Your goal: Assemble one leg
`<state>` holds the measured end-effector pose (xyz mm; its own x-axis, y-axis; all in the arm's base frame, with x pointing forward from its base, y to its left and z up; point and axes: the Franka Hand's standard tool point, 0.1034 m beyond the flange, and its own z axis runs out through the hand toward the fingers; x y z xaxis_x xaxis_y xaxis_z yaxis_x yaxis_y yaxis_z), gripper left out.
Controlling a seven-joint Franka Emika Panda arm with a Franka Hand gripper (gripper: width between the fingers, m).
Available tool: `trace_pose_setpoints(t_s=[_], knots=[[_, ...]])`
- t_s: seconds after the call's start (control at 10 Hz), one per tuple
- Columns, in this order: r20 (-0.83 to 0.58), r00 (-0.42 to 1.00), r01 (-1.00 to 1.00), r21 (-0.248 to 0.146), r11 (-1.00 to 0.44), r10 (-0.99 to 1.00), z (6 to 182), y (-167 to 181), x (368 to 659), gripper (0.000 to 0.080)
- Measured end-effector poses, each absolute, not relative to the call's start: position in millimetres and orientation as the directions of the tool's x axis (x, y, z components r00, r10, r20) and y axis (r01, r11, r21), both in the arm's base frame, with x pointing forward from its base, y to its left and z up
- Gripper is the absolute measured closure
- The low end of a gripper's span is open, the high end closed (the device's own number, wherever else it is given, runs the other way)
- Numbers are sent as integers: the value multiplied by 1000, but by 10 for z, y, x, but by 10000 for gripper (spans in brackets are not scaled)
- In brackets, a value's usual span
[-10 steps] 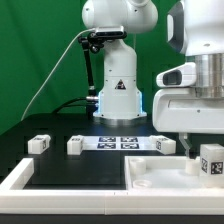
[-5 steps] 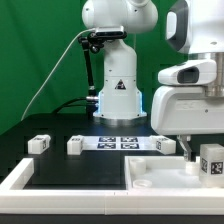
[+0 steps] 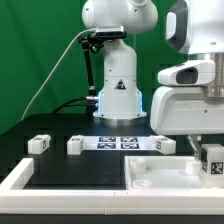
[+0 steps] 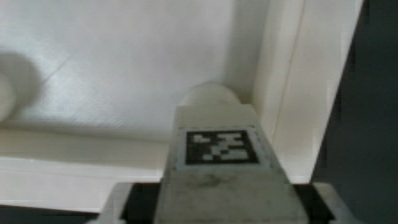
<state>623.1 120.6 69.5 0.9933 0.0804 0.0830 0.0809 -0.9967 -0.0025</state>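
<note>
My gripper [image 3: 204, 150] is shut on a leg [image 3: 213, 161], a small white block with a black-and-white marker on its face. It holds the leg at the near right corner of the large white square panel [image 3: 160, 182]. In the wrist view the leg [image 4: 221, 140] runs out from between the fingers [image 4: 139, 206], and its tip points at the panel's inner corner, beside the raised rim [image 4: 281, 70]. I cannot tell if the tip touches the panel. Three more legs lie on the black table: one [image 3: 38, 143], a second [image 3: 74, 146] and a third [image 3: 163, 144].
The marker board [image 3: 118, 142] lies flat between the loose legs, in front of the robot base [image 3: 118, 95]. A white frame edge [image 3: 15, 180] runs along the table's near side on the exterior view's left. A green backdrop stands behind.
My gripper has turned over the panel's corner. The loose legs have not moved.
</note>
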Motion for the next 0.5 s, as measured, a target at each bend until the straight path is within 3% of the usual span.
trace_pose_setpoints(t_s=[0.3, 0.5], knots=[[74, 945, -314, -58, -948, -318, 691, 1181, 6229, 511], [66, 871, -484, -57, -873, -487, 689, 1142, 6217, 510]])
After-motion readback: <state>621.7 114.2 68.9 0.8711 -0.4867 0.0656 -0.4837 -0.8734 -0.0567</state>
